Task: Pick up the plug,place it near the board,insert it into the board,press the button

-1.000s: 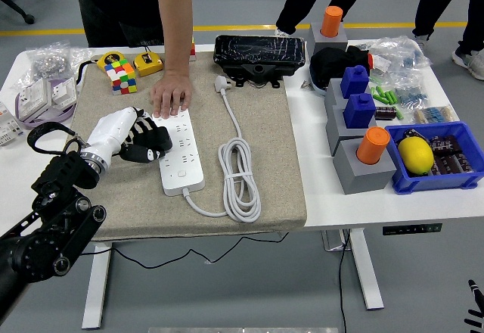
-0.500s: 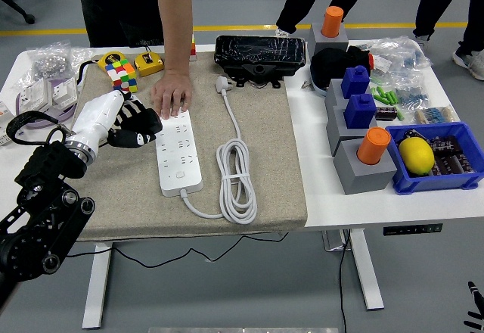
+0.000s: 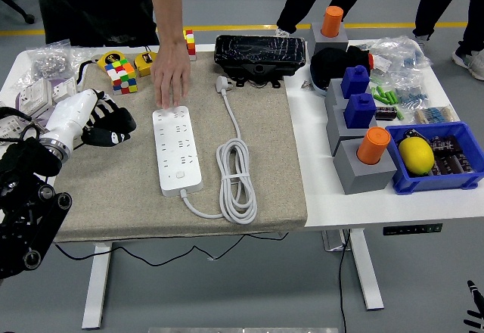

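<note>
At far left, over the grey mat's (image 3: 257,182) left edge: left hand (image 3: 106,125) now well clear of the power strip (image 3: 177,150), pulled back from a spot right against its left side a second ago. Black fingers (image 3: 121,125) loosely curled, nothing held. White forearm shell angled down toward the lower left corner.

Just right of that: power strip flat on the mat, long axis running near to far, slightly shifted and straightened compared with a second ago. Sockets all empty. Button (image 3: 180,172) near the close end, untouched as far as visible.

At the strip's far end: person's hand (image 3: 172,79) flat, palm down, fingertips touching the strip's top edge, steadying or nudging it. Arm now reaching in more steeply than before.

Further right: white plug (image 3: 222,84) lying on the mat near the black box (image 3: 260,54), well apart from the robot hand. Cable running down into a coil (image 3: 240,182) beside the strip, tail looping back to the strip's near end. Plug and coil unchanged.

Right hand just in view at the lower right corner.

Meaning for the task: no pickup yet, plug not grasped, nothing inserted, button not pressed. Retreat probably clearing space while the person repositions the strip. Next likely a long reach across the strip to the plug.
</note>
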`<state>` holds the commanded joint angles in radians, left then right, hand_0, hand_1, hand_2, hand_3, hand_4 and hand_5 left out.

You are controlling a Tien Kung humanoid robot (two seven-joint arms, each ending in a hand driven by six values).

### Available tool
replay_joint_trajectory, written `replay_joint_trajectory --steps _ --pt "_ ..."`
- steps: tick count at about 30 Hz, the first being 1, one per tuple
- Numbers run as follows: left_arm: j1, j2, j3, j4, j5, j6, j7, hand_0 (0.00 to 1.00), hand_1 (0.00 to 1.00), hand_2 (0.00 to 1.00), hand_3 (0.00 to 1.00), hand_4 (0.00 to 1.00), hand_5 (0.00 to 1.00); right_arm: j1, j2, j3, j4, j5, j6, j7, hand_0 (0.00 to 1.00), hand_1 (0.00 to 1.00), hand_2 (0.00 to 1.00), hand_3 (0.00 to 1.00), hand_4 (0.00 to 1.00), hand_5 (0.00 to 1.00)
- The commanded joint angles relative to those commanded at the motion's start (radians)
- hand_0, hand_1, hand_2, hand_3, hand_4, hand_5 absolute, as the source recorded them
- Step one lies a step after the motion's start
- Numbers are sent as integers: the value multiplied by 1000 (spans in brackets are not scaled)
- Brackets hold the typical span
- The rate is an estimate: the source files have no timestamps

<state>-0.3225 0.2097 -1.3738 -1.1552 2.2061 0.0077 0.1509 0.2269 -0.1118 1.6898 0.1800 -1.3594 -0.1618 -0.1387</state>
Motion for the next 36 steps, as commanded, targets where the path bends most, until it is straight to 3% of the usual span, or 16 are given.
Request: replay_joint_trajectory --steps 3,11,14,15,20,21,26,27,32,33,36 --pt "8 10 -5 23 11 -34 5 390 324 318 324 628 88 1 -1 1 0 0 0 0 998 843 746 790 998 998" --pt "20 12 -4 35 5 -57 1 391 338 329 333 634 91 3 0 -3 0 4 1 1 998 843 746 791 998 998" --pt "20 12 0 38 -18 -73 -5 391 338 329 333 634 91 3 0 -4 0 6 1 1 998 843 746 791 998 998" --pt "20 12 1 39 -28 -78 -7 406 376 396 406 697 147 3 -1 -4 0 6 0 1 998 843 746 790 998 998" --pt "19 12 -5 46 -77 -104 -22 406 376 396 406 697 147 2 -1 -3 0 5 0 -1 998 843 746 790 998 998" --pt "18 13 -3 48 -84 -107 -25 446 479 514 500 977 244 2 -2 -4 0 6 0 -1 998 843 746 790 998 998" --pt "20 12 -7 55 -95 -102 -32 446 479 514 500 977 244 2 -1 -6 0 8 0 1 998 843 746 790 998 998" --pt "20 12 -6 57 -99 -100 -33 500 656 642 622 998 486 2 -1 -6 0 8 -1 1 998 843 746 789 998 998" --pt "23 13 -5 61 -112 -98 -38 500 656 642 622 998 486 -1 0 -6 0 8 0 0 998 843 746 789 998 998" --pt "23 14 -4 61 -115 -100 -39 608 759 732 731 998 602 -1 0 -6 0 8 0 0 998 842 745 789 998 998" --pt "24 15 -4 62 -118 -104 -41 608 759 732 731 998 602 -3 -1 -6 0 7 -1 0 998 842 745 789 998 998"
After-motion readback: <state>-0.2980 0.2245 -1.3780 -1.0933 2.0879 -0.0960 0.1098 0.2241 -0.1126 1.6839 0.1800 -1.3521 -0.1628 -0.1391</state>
